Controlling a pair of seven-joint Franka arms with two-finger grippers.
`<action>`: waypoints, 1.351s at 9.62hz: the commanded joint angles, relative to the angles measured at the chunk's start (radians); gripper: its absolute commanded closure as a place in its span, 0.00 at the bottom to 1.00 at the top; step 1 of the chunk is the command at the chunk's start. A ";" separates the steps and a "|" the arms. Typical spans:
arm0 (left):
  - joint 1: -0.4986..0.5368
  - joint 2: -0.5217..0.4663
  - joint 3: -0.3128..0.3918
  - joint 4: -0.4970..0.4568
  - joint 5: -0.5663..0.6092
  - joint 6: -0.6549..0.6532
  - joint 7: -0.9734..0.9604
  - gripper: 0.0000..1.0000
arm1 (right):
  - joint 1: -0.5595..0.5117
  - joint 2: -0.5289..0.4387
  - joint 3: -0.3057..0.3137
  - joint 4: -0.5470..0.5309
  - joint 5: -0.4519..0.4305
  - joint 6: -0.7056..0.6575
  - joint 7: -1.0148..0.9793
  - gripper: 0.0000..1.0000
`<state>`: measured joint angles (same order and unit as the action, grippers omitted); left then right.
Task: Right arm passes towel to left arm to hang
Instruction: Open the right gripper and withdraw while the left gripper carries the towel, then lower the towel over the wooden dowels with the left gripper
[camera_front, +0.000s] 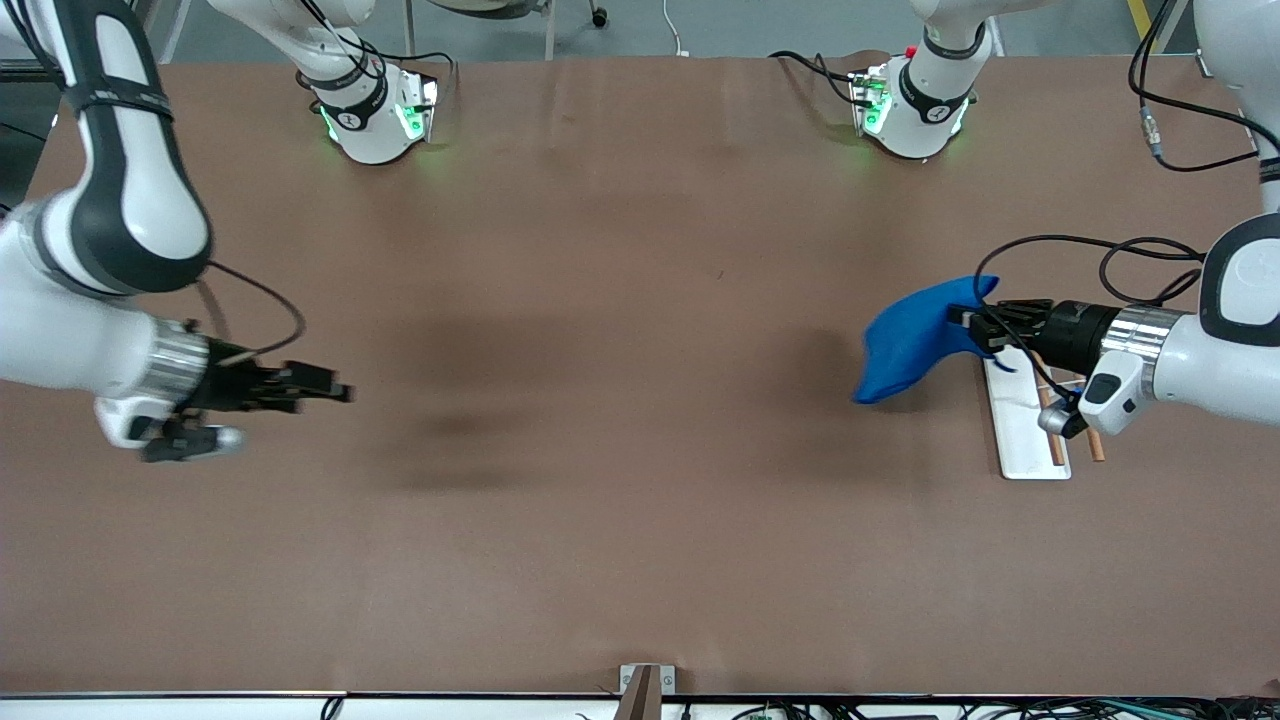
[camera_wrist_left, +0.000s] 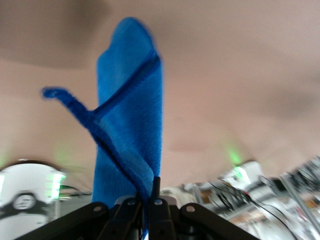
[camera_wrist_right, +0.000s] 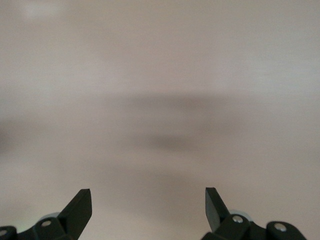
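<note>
The left gripper (camera_front: 962, 322) hangs over the white rack (camera_front: 1022, 432), its jaws clamped on the towel (camera_front: 915, 340), which is bunched in the air over the brown worktop (camera_front: 640, 500) just beside the rack. The arm covers the far part of the rack; most of its white plate shows, with two thin wooden rods. The left wrist view shows the towel (camera_wrist_left: 131, 120) pinched at its edge with a small blue loop (camera_wrist_left: 57, 93) sticking out. The right gripper (camera_front: 335, 392) is in motion over bare worktop, well apart from the rack, toward the right arm's end. The right wrist view shows its jaws spread wide and empty (camera_wrist_right: 148, 205).
</note>
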<state>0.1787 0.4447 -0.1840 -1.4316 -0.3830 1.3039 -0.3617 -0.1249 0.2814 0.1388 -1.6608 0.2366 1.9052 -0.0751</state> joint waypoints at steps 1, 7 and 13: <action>-0.008 0.006 0.006 -0.001 0.181 0.052 -0.020 1.00 | 0.014 -0.085 -0.015 -0.030 -0.149 -0.006 0.176 0.00; 0.107 0.028 0.006 -0.007 0.378 0.204 -0.005 1.00 | 0.021 -0.292 -0.169 0.079 -0.212 -0.286 0.215 0.00; 0.194 0.048 0.004 -0.009 0.477 0.255 0.067 1.00 | 0.057 -0.284 -0.228 0.234 -0.220 -0.440 0.130 0.00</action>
<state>0.3600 0.4759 -0.1760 -1.4237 0.0707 1.5380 -0.3199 -0.0813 -0.0169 -0.0879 -1.4559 0.0388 1.4770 0.0645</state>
